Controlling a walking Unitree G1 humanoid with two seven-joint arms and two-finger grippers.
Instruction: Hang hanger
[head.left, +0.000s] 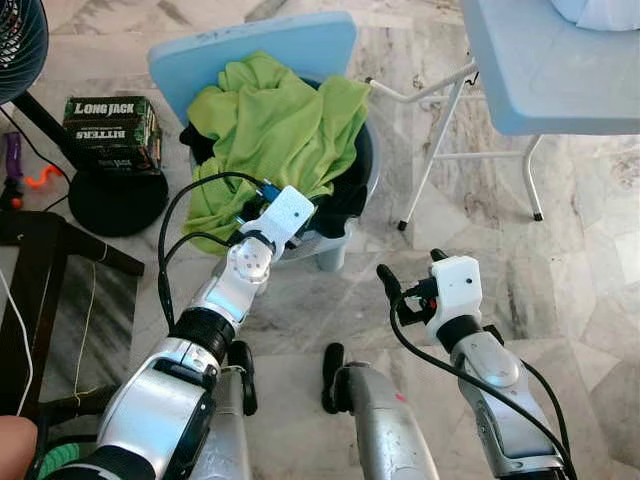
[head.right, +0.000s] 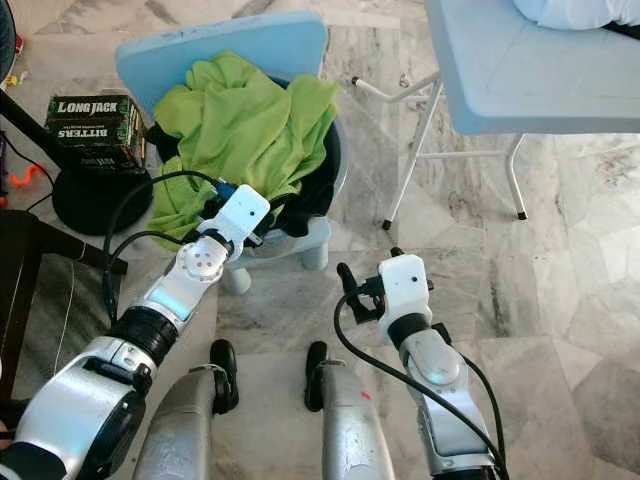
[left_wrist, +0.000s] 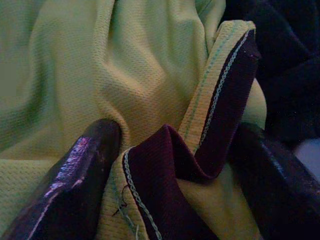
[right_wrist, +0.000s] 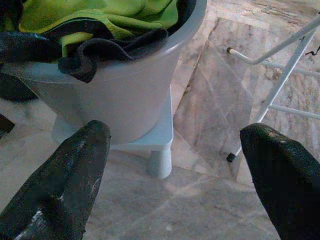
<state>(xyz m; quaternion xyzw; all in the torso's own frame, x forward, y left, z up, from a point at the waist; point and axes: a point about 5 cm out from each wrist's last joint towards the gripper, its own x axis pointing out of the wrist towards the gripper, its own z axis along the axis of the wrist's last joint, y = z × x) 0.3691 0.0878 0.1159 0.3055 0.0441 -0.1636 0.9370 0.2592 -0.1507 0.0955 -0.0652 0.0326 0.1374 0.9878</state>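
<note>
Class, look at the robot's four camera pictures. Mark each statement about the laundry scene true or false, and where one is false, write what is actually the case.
1. The left gripper has a fold of the green garment between its fingers. True.
2. The right gripper is holding a hanger. False: its fingers are spread with nothing between them, above the marble floor.
3. The green garment lies in a pale tub that rests on a small stool. True.
4. The green garment has a dark trim stitched along its edge. True.
5. The box marked Long Jack Bitters sits on the folding table. False: it is on the floor beside the black round fan base.
</note>
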